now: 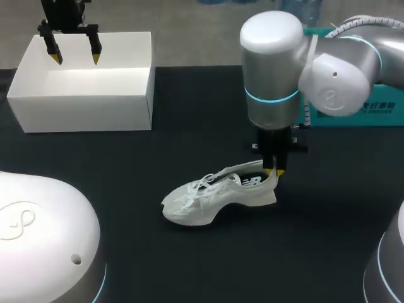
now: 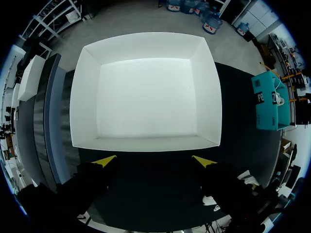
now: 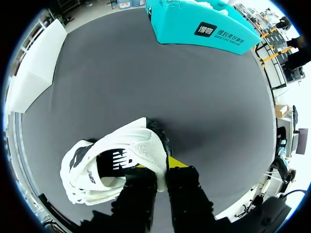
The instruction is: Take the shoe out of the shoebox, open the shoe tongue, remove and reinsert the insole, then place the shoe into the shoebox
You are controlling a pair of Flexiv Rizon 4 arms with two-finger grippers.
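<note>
The shoe (image 1: 218,192) is sole-down with its heel raised off the table (image 1: 328,208), lengthwise across it, toe toward my left side. The right gripper (image 1: 274,171) is pinching its heel collar. The left gripper (image 1: 77,60) is hanging spread wide over the shoebox (image 1: 88,107).

White shoe (image 1: 218,192), black logo and lining. Plain white shoebox (image 1: 82,104). Black table (image 1: 189,126). Teal box (image 3: 194,19). Black left gripper (image 1: 76,59), yellow-tipped.

Shoe: white lace-up sneaker (image 1: 218,196), sole-down with its heel raised, toe pointing left.
Box: open white cardboard shoebox (image 1: 82,112), standing well apart, behind-left of the sneaker.
</note>
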